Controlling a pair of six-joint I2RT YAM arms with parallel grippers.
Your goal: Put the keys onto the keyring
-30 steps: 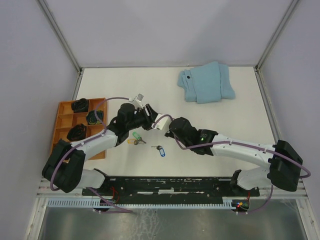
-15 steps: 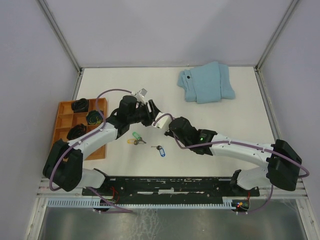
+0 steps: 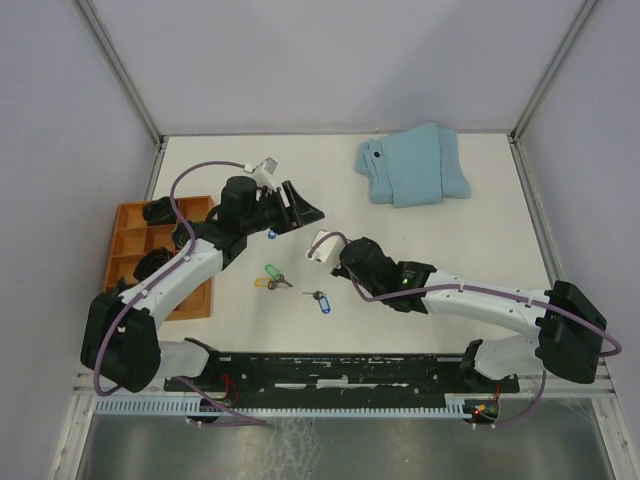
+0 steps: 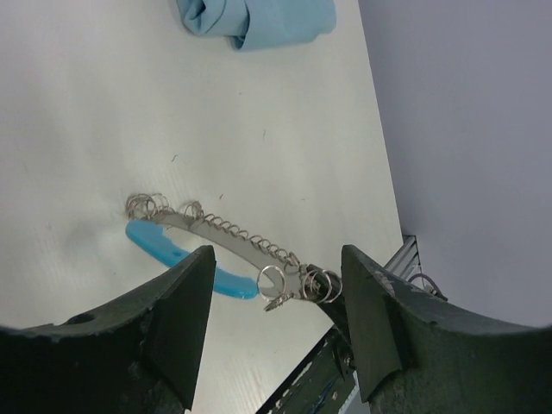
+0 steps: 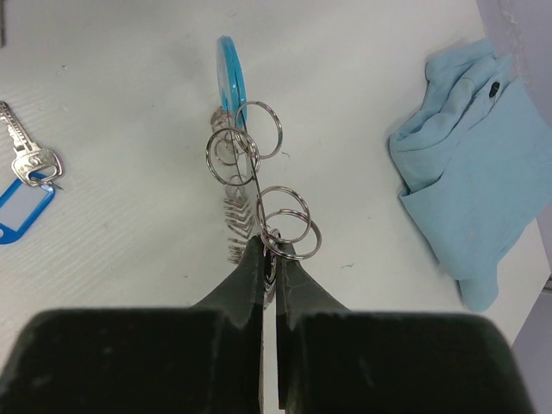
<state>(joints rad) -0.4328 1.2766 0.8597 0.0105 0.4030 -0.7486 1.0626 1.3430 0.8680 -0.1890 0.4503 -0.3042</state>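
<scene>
Tight pinch on the keyring (image 5: 229,73) from the right fingers (image 5: 246,280), left fingers (image 4: 172,336) gaping wide and empty, and that thin wire could twist free.

Top view: fixed, high behind the arm bases, looking steeply down on the whole table (image 3: 480,250). Left wrist view: low and oblique, facing the right edge. Right wrist view: close, looking down. Both wrist views share the keyring (image 4: 226,233) and cloth (image 5: 470,172).
</scene>
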